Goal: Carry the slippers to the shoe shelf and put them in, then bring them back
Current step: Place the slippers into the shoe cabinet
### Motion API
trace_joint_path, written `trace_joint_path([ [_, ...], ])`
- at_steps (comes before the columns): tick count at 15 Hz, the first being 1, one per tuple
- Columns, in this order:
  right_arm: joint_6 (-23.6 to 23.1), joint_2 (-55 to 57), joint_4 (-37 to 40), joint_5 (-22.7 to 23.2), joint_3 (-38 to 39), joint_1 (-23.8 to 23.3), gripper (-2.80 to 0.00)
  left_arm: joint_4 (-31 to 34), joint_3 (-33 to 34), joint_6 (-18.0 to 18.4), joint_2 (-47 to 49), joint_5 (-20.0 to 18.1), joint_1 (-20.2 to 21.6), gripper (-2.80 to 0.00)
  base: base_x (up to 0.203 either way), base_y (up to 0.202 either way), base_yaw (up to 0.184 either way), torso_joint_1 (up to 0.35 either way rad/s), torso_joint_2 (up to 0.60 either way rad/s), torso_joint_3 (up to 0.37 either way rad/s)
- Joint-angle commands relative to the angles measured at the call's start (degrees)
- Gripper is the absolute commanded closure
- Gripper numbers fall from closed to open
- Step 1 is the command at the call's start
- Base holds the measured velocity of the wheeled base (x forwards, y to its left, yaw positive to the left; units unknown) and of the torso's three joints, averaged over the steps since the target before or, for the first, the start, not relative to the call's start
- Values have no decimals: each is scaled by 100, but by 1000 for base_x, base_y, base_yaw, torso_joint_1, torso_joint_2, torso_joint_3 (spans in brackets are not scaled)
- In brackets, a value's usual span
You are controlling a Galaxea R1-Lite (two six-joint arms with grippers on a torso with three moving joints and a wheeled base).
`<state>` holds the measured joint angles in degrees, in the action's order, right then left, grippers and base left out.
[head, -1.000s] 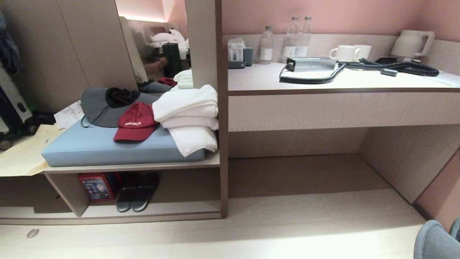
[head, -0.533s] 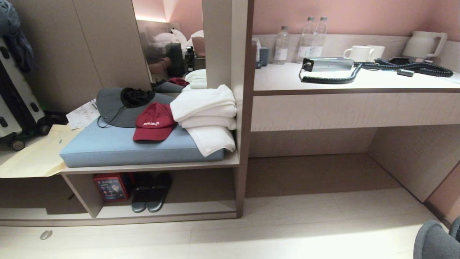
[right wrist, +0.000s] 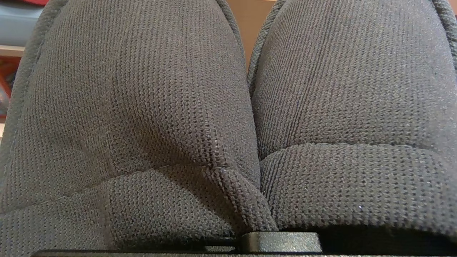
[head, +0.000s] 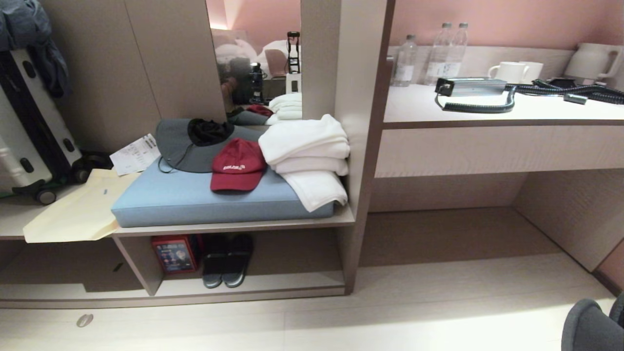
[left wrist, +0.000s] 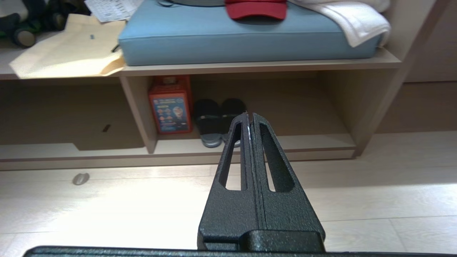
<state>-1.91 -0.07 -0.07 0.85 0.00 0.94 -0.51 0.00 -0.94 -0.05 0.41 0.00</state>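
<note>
Two grey-blue slippers (right wrist: 228, 117) fill the right wrist view side by side, toes pointing away from the camera, and their heel ends meet at the right gripper, whose fingers are hidden under the cloth but closed tight on the pair. In the head view a grey rounded edge shows at the lower right corner (head: 587, 326), which I judge to be the same pair carried low.

Progress: the pair is in hand but not yet shelved. Placing it in the shoe shelf (head: 253, 285), lifting it out again and bringing it back all remain outstanding.

The left gripper (left wrist: 250, 119) hangs idle over the pale floor (head: 341, 321), fingers pressed together and holding nothing.

Beyond the floor, the shoe shelf is low and open-fronted. It already holds a red box (head: 174, 253) against its upright divider and, just beside that, a darker pair of slippers (head: 228, 263). The stretch from that pair to the tall side panel is bare, and I judge it the only room for the carried pair.

Above the shelf lies a blue cushion (head: 195, 204) bearing a red cap (head: 237, 165), a grey hat (head: 195, 146) and folded white towels (head: 309, 156), one of which droops over the cushion edge but stops above the opening.

Farther right is a desk (head: 487, 109) with bottles, cups and a coiled black hose; at far left stands a suitcase (head: 29, 122).
</note>
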Motion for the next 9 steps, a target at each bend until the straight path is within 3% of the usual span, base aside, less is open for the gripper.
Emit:
trace_joint_path([
  [1,-2,7,-2,3,0,3,0,-2,0,-3,5,2,0,0,0,200,-6,4,0,-6],
  [9,-2,7,-2,3,0,3,0,-2,0,-3,5,2,0,0,0,197,-2,2,1,2],
])
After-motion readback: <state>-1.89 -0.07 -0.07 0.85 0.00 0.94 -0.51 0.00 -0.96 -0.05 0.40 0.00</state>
